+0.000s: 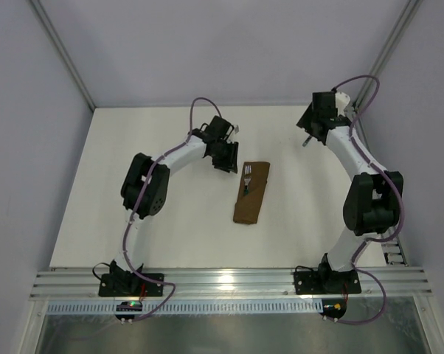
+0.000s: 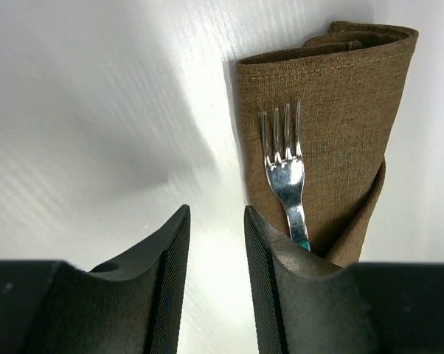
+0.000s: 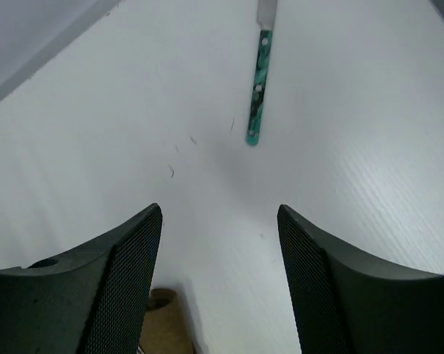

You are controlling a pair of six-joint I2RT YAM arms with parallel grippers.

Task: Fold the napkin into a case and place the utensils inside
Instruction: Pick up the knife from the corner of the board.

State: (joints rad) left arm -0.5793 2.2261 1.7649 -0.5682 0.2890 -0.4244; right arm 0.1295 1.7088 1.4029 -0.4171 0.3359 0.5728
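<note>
Fork (image 2: 287, 175), shiny steel, lies tucked in coarse-woven brown case (image 2: 347, 96).

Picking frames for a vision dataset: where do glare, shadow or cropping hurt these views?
Top view: glare spot on the metal rail. Left wrist view: fork and napkin sharp, soft shadow on the table left of them, white glare nearer the camera. Right wrist view: knife cut off by the top edge, handle clear.

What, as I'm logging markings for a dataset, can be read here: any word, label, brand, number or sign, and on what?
None readable: the case, the fork, the knife and the table bear no word, label, brand, number or sign.
</note>
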